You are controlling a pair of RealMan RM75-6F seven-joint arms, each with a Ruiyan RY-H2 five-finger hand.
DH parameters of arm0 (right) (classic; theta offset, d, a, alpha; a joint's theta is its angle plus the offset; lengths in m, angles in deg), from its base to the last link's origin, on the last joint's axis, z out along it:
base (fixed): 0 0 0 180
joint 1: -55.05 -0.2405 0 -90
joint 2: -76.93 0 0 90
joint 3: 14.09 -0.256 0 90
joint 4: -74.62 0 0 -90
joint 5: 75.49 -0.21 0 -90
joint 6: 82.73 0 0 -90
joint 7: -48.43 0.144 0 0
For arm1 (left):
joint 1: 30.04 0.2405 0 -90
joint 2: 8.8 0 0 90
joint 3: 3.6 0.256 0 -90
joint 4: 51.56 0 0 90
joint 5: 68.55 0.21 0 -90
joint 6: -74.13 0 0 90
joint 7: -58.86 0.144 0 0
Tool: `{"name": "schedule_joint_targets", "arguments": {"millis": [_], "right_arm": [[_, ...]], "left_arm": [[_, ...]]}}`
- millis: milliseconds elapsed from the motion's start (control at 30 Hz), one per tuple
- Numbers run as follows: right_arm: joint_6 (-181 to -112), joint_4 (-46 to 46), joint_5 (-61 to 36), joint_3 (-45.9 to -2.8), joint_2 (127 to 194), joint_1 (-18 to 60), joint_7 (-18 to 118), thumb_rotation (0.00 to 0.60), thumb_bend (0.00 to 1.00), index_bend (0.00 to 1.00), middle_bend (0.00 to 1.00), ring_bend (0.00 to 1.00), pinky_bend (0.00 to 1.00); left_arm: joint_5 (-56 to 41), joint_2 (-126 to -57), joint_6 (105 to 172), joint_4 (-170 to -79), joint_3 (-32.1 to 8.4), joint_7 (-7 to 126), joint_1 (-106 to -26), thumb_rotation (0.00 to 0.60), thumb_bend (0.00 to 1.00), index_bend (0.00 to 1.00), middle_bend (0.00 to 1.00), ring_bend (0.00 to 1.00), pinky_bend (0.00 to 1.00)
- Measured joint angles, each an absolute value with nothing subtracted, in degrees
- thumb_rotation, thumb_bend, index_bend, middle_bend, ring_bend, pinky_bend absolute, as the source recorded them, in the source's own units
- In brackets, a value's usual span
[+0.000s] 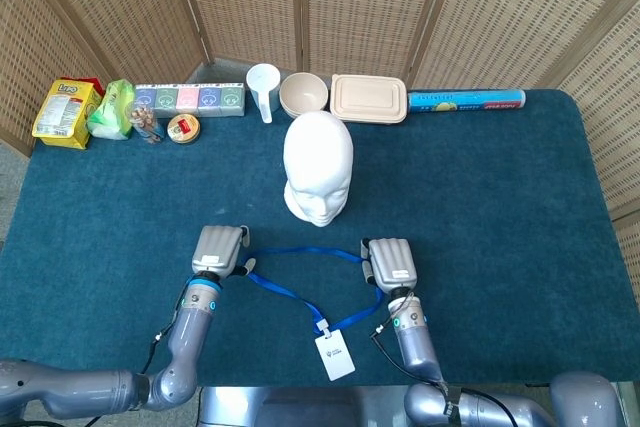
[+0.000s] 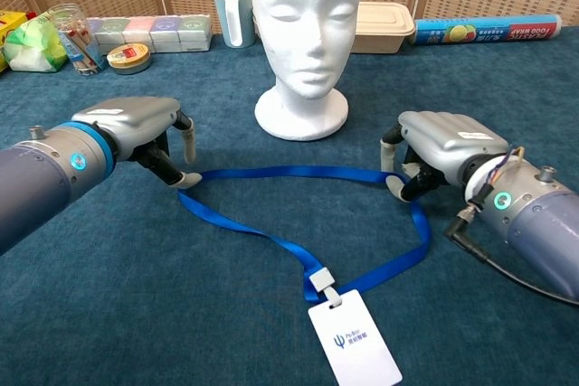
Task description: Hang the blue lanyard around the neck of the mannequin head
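The white mannequin head [image 1: 318,179] [image 2: 305,38] stands upright mid-table. In front of it the blue lanyard [image 1: 300,252] [image 2: 289,174] lies flat as a loop, its white badge [image 1: 335,355] [image 2: 355,348] nearest me. My left hand [image 1: 220,250] [image 2: 145,133] is at the loop's left end, fingers [image 2: 186,140] apart and thumb tip touching the strap. My right hand [image 1: 390,264] [image 2: 439,144] covers the loop's right corner. Its thumb rests against the strap, and the hand hides whether it grips it.
Along the back edge stand snack bags [image 1: 62,112], a row of small boxes [image 1: 190,98], a round tin [image 1: 183,128], a white cup [image 1: 263,87], a bowl [image 1: 303,94], a lidded container [image 1: 368,98] and a food-wrap roll [image 1: 466,100]. Wicker screens close off the back.
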State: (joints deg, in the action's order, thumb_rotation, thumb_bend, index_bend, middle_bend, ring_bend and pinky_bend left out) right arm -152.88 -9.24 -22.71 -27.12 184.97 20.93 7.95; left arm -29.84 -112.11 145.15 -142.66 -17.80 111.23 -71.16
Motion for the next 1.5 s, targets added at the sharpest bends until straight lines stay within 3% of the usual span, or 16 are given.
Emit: {"name": "schedule_joint_targets", "arguments": {"millis": [467, 1500], "right_arm": [[-152.1, -8.6, -23.5, -27.3, 184.6, 21.0, 9.1, 0.600, 0.52, 0.60, 0.95, 1.00, 1.00], [-150.8, -8.6, -25.6, -27.7, 184.0, 21.2, 11.2, 0.600, 0.53, 0.60, 0.95, 1.00, 1.00]], "left_arm": [[-29.1, -115.0, 145.3, -138.3, -16.9, 110.0, -72.6, 0.473, 0.31, 0.46, 1.00, 1.00, 1.00], [-29.8, -117.5, 145.5, -135.1, -17.1, 109.4, -73.0, 0.488, 0.44, 0.50, 1.00, 1.00, 1.00]]}}
